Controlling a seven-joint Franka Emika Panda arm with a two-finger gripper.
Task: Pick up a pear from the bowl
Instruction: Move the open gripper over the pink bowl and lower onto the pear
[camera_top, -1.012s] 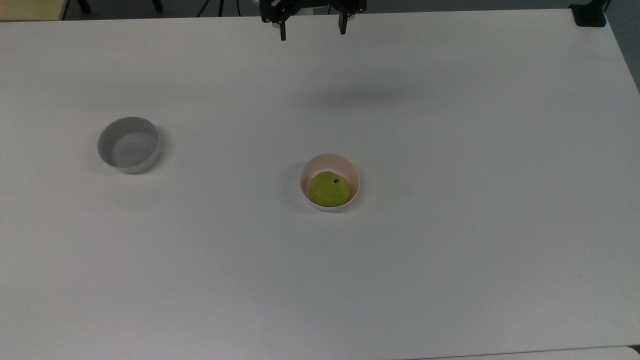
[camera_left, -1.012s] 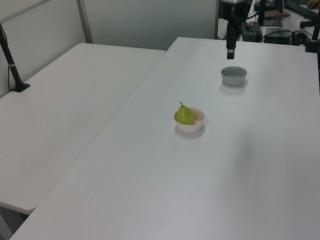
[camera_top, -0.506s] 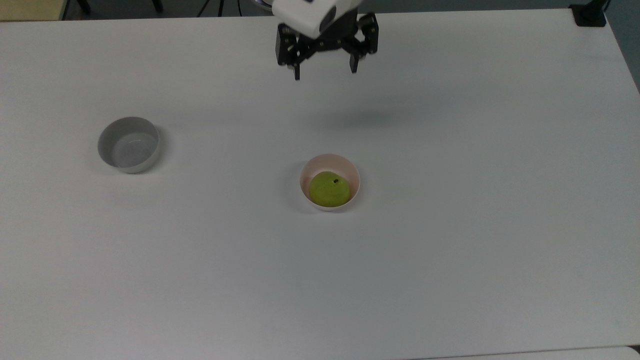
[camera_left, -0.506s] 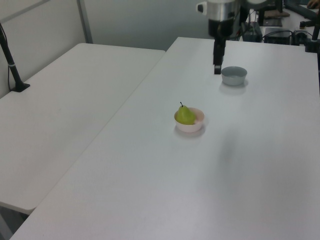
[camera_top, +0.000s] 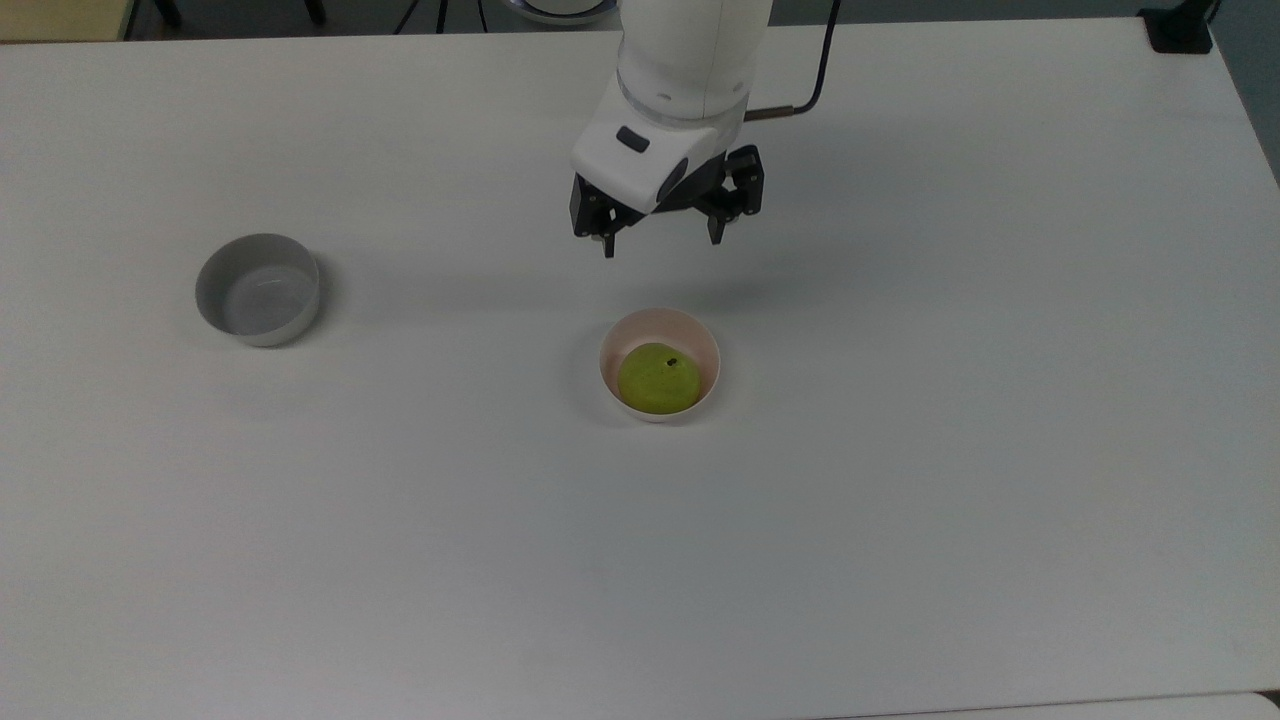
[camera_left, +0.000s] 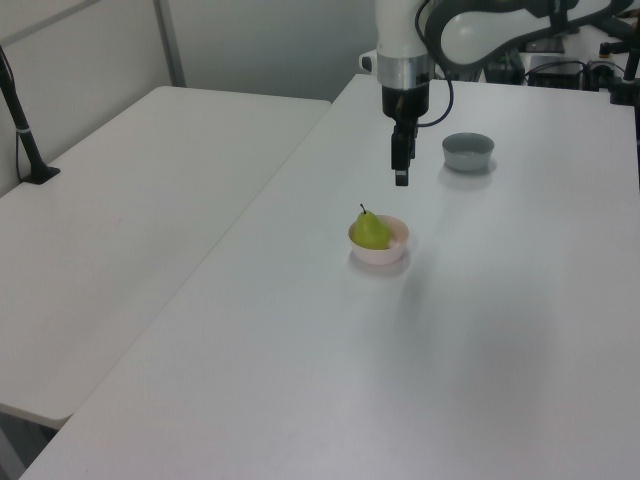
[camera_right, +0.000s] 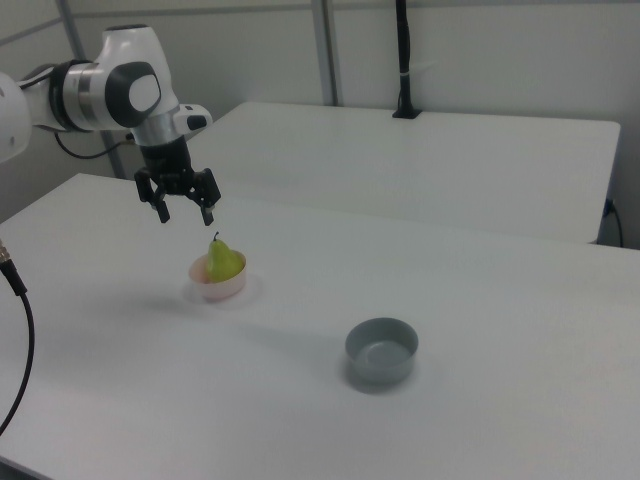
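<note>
A yellow-green pear (camera_top: 658, 379) (camera_left: 371, 231) (camera_right: 224, 261) with a dark stem stands upright in the pale pink bowl (camera_top: 660, 330) (camera_left: 394, 250) (camera_right: 203, 288) near the middle of the white table. My gripper (camera_top: 662, 245) (camera_left: 401, 179) (camera_right: 186, 215) hangs open in the air above the table, fingers pointing down, nothing between them. In the top view it is just above the bowl's far rim; in the right view it is up and to the left of the pear.
An empty grey-white bowl (camera_top: 258, 289) (camera_left: 468, 151) (camera_right: 381, 350) stands apart on the table, at the top view's left. A second white table (camera_left: 130, 200) (camera_right: 420, 160) adjoins, with a black post (camera_right: 403, 60) clamped on it. A cable (camera_right: 18, 330) hangs at the right view's left edge.
My arm has come in from the table's far edge toward the pink bowl and dropped lower, fingers still open. The pear and both bowls have not moved.
</note>
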